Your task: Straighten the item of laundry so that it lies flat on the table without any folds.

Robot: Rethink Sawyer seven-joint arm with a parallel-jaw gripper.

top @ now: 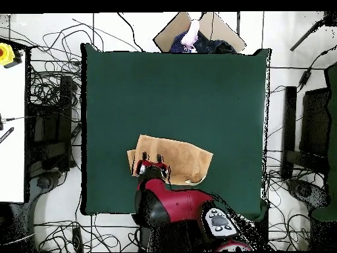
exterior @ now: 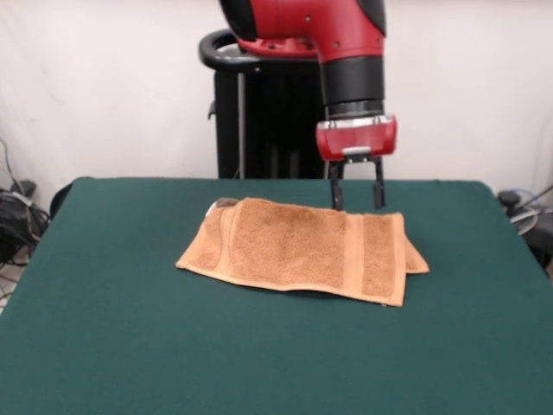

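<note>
Broadly, the green table (exterior: pixel 104 328) carries everything, and the red and black arm (exterior: pixel 346 52) comes down over its far side. On the table, somewhat toward the robot's side of centre, lies the towel (exterior: pixel 302 251), folded over on itself so a doubled layer shows, with a woven band (exterior: pixel 378 259) running across the end beneath the arm. The hand (exterior: pixel 355 201) hangs above the towel, near its far edge, its two fingers (exterior: pixel 335 194) spread moderately apart and holding nothing. To do the unfolding well, the hand probably should pinch only the upper layer at that edge, lift slightly, and draw it away from the fold, so the lower layer stays put.
</note>
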